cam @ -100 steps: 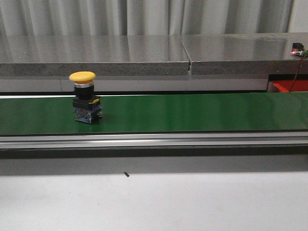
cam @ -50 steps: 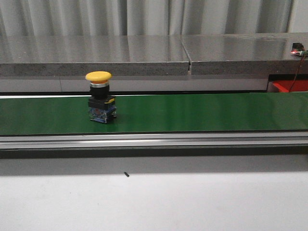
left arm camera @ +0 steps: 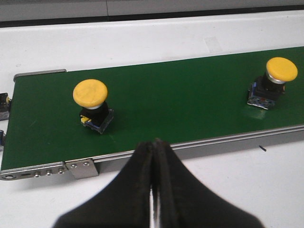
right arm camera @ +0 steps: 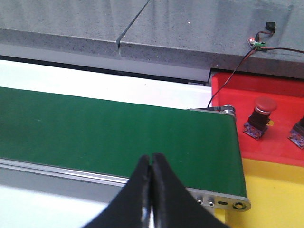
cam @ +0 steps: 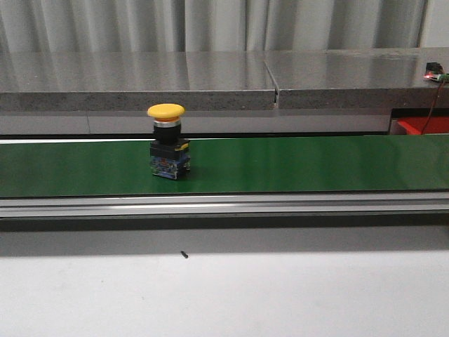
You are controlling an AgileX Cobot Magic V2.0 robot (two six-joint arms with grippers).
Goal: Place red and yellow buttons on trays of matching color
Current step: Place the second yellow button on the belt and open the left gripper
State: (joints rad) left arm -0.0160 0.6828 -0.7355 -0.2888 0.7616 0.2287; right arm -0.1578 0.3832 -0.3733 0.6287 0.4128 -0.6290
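A yellow button (cam: 166, 140) stands upright on the green belt (cam: 295, 165), left of the middle in the front view. The left wrist view shows it as the farther yellow button (left arm camera: 275, 80) and a second yellow button (left arm camera: 91, 97) near the belt's end. My left gripper (left arm camera: 153, 143) is shut and empty, over the white table just short of the belt's rail. A red button (right arm camera: 260, 114) stands on the red tray (right arm camera: 266, 152) past the belt's other end. The yellow tray (right arm camera: 280, 194) adjoins it. My right gripper (right arm camera: 151, 156) is shut and empty, at the belt's near rail.
A grey stone ledge (cam: 210, 81) runs behind the belt. Part of another button base (right arm camera: 298, 131) shows at the red tray's edge. A small board with a red light and wires (right arm camera: 259, 43) sits on the ledge above that tray. White table (cam: 224, 295) lies in front of the belt.
The yellow button in the front view has travelled to the right along the belt, from about the left quarter toward the middle. Neither gripper shows in the earlier frames.
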